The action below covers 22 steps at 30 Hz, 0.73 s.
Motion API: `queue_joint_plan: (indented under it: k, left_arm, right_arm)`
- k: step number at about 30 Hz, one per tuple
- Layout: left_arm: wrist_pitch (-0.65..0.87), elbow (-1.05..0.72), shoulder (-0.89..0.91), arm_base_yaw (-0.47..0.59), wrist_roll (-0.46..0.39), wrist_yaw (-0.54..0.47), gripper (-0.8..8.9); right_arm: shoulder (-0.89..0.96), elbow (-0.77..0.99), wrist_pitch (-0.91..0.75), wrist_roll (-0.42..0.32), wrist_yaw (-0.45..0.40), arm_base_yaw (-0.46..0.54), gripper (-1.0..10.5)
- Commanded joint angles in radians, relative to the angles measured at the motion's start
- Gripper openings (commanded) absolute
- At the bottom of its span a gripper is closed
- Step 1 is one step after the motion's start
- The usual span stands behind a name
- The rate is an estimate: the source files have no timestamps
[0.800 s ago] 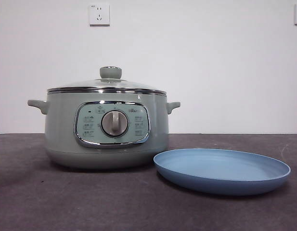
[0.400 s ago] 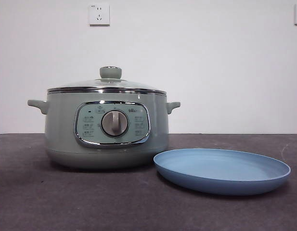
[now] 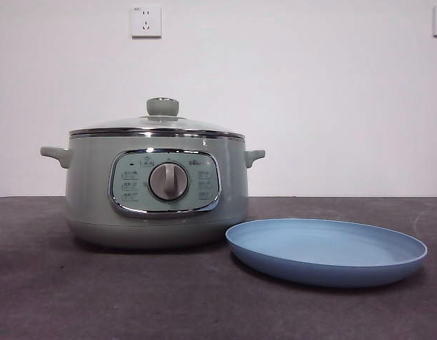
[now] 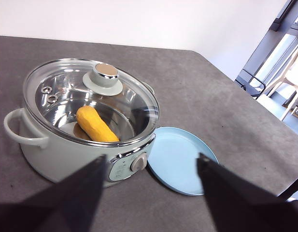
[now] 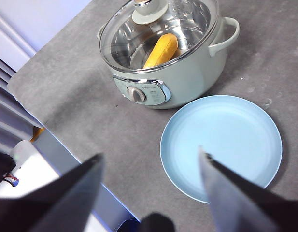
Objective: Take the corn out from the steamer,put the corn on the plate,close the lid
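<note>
The sage-green steamer [image 3: 156, 191] stands on the dark table with its glass lid [image 3: 158, 124] on. It also shows in the left wrist view [image 4: 66, 145] and the right wrist view [image 5: 187, 72]. Through the lid [image 4: 91, 96] I see the yellow-orange corn [image 4: 96, 125] lying inside; it shows in the right wrist view too [image 5: 161, 50]. The light-blue plate [image 3: 326, 251] lies empty right of the steamer, also seen from the left wrist [image 4: 180, 159] and the right wrist [image 5: 221, 145]. My left gripper [image 4: 151, 162] and right gripper [image 5: 149, 159] are open, high above the table, holding nothing.
A white wall with a socket [image 3: 146, 21] stands behind the table. The table's edge [image 5: 57, 140] and the floor beyond show in the right wrist view. Chairs [image 4: 293, 82] stand off the table's far side in the left wrist view.
</note>
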<state>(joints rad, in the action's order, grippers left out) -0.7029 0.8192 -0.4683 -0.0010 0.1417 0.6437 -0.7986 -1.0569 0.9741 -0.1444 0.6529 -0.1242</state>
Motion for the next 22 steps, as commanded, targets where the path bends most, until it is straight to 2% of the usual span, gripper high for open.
queue_joint_plan:
  k: [1, 7, 14, 22]
  left_arm:
    - [0.018, 0.003, -0.015, 0.001, -0.011, 0.014, 5.98]
    - [0.117, 0.025, -0.108, 0.000, -0.011, 0.017, 5.98]
    - [0.220, 0.170, -0.354, -0.059, -0.039, 0.008, 5.98]
    - [0.294, 0.388, -0.673, -0.219, -0.125, -0.163, 5.97]
  right_arm:
    - [0.000, -0.003, 0.000, 0.010, 0.000, -0.002, 6.6]
    - [0.000, -0.003, -0.001, 0.016, 0.000, -0.002, 6.6]
    - [-0.002, -0.003, -0.002, 0.016, 0.000, -0.002, 6.6]
    - [-0.023, -0.003, -0.004, 0.016, 0.000, -0.002, 6.6]
